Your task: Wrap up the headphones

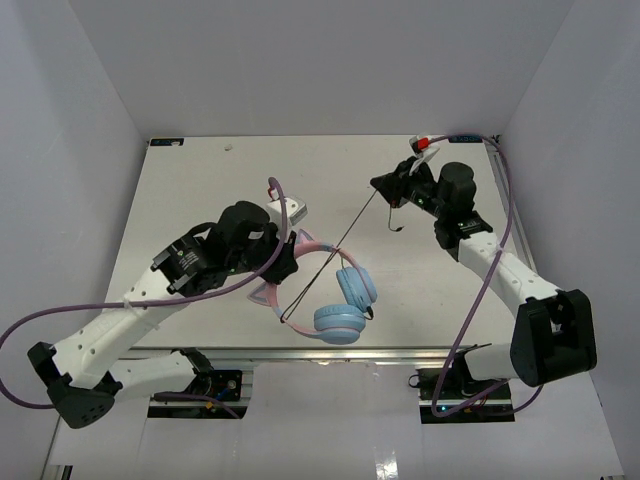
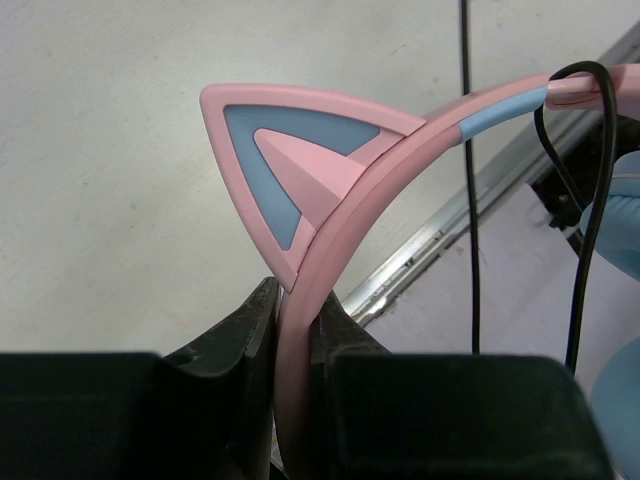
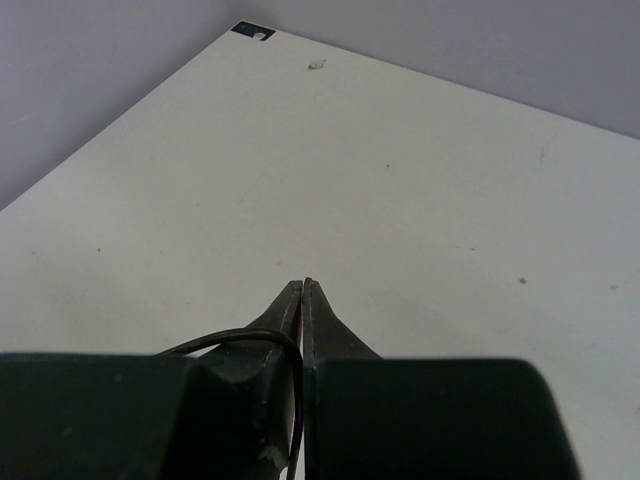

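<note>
The headphones (image 1: 340,322) hang over the table's near middle, their light-blue ear cups low and side by side. My left gripper (image 1: 283,258) is shut on the thin pink headband (image 2: 400,150), just below a pink and blue cat ear (image 2: 270,160). In the left wrist view the band runs straight between the jaws of this gripper (image 2: 295,310). The thin black cable (image 1: 335,245) stretches taut from the headphones up to my right gripper (image 1: 379,185), which is shut on it. In the right wrist view the cable (image 3: 240,337) loops over one finger and passes between the closed tips (image 3: 303,290).
A small white camera is mounted on the left arm's wrist. A white camera with a red plug is mounted on the right arm's wrist. Purple arm cables (image 1: 505,200) loop beside the right arm and over the left arm. White walls enclose the table (image 1: 200,190), and a metal rail (image 2: 430,245) marks its near edge.
</note>
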Tool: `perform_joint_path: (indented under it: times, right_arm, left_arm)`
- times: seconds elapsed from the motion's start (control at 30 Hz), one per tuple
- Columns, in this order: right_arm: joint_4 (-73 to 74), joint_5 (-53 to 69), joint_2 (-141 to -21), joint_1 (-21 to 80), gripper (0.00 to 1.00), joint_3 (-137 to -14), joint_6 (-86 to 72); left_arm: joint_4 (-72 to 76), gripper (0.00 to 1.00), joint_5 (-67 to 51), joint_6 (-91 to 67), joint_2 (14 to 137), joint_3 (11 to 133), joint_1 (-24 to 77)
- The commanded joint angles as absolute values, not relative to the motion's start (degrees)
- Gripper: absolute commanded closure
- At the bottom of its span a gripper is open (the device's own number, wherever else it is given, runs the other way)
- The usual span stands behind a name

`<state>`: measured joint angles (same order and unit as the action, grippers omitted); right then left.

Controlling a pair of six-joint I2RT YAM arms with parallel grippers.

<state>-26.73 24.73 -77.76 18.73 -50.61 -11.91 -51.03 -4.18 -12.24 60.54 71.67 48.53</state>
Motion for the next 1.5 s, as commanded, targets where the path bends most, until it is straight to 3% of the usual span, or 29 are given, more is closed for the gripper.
perform_joint_path:
  times: [0.0,0.47,1.03,1.47]
  right_arm:
    - [-11.4,25.2,-75.6,16.1,0.92,-60.0,-5.8]
    - [-1.1,33.6,-72.8,19.2,0.92,-65.1,-6.5]
    - [-2.4,28.0,-65.3,35.4,0.92,-59.3,-11.3]
    - [-9.8,18.2,-63.4,51.0,0.92,-48.2,-16.5]
  left_arm:
    - [-53.1,1.0,2.9,-11.8,62.0,71.7,48.9]
    - [-53.1,1.0,26.8,-16.1,76.3,75.9,49.0]
    - [-51.5,1.0,34.1,-27.9,88.1,78.0,48.1]
    - [-47.4,1.0,31.9,-33.9,85.8,79.2,41.9]
